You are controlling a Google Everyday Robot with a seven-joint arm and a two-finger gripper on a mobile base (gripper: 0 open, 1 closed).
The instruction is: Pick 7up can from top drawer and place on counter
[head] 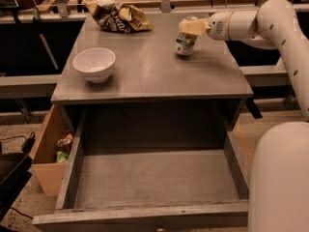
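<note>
One can (184, 42), tilted, has its top between the opening fingers of the gripper (189, 27). Its base is at the counter (159, 74); I cannot tell whether it touches. The open drawer (159, 178) lies well forward of the fingers, and a bowl (94, 63) sits well apart from them.

The tool (186, 27), at the back right of the surface (145, 76), is letting go of the can (185, 42) and hides its top. I cannot tell if the can touches the surface. The front of the drawer (154, 178) is cut off at the bottom. The little things in the wooden box (47, 177) are too blurry to name.
</note>
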